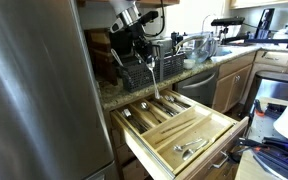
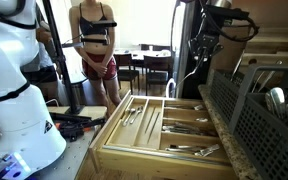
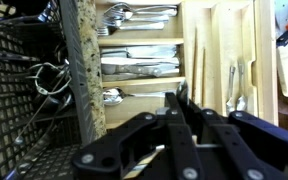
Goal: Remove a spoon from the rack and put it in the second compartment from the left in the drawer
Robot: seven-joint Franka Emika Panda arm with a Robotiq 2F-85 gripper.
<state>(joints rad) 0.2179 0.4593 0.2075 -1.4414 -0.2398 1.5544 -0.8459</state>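
Kitchen with a granite bench [image 1: 112, 95]: shut fingers [image 3: 172, 112] pinch a spoon [image 1: 155, 78] hanging upright over the drawer [image 1: 222, 128], its slots [image 1: 169, 118] lying flat below.

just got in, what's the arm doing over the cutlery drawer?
The arm's gripper is shut on what looks like a spoon. The spoon hangs roughly upright above the open drawer, just in front of the dark grey rack on the counter. It is clear of the rack but not yet down in any compartment. The drawer's slots hold other cutlery.
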